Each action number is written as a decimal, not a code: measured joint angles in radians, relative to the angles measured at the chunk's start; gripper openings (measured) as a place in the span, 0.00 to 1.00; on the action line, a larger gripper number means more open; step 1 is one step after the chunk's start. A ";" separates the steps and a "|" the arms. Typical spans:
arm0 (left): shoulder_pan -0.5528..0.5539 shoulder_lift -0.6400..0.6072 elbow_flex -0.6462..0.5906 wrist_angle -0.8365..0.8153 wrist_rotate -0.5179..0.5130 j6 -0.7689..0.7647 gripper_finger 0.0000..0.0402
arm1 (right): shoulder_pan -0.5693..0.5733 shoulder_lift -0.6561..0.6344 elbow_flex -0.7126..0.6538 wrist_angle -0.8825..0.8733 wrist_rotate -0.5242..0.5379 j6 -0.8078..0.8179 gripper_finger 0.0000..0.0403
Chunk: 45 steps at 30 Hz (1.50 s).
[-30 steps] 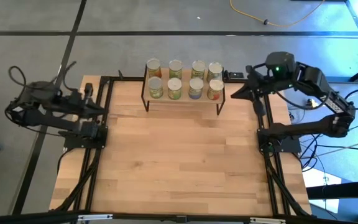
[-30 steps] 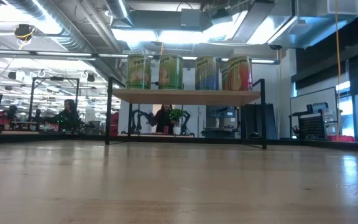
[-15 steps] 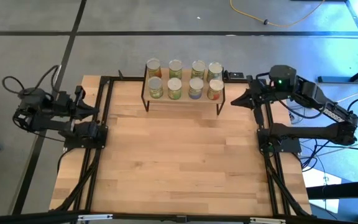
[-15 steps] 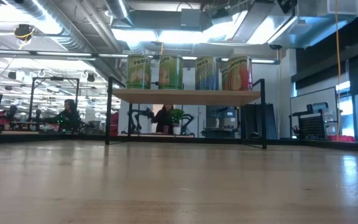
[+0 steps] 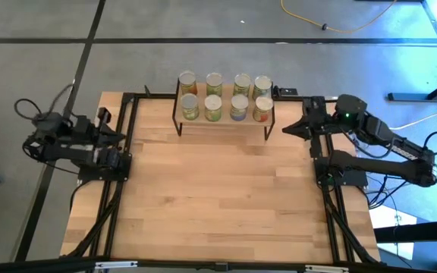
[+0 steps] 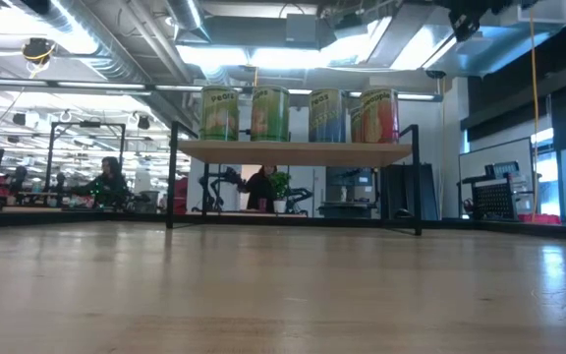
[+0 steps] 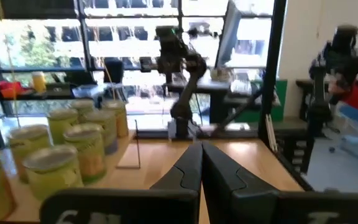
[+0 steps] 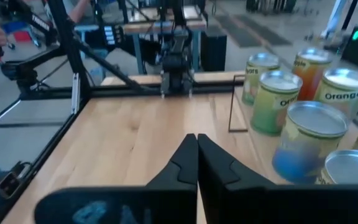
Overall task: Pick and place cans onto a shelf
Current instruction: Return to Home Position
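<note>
Eight cans [image 5: 223,96] with silvery tops stand upright in two rows on the top board of the small black-legged shelf [image 5: 224,123] at the table's far edge. The low view shows four of the cans [image 6: 299,114] on the wood board [image 6: 298,150]. My left gripper [image 5: 121,134] is shut and empty at the table's left edge, pointing right. My right gripper [image 5: 285,128] is shut and empty at the right edge, just right of the shelf. The cans also show in the left wrist view [image 7: 55,155] and the right wrist view [image 8: 303,118].
The wooden tabletop [image 5: 218,197] lies bare in front of the shelf. Black frame rails [image 5: 120,189] run along both sides of the table. In the low view, people [image 6: 106,182] sit in the room beyond the table.
My right arm has come down, its gripper still pointing at the shelf. My left arm has shifted a little at the left edge. The cans and shelf have not moved.
</note>
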 joint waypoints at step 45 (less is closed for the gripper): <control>0.001 0.000 -0.714 0.837 -0.068 0.131 0.00 | 0.000 -0.308 -0.593 0.415 0.000 0.120 0.01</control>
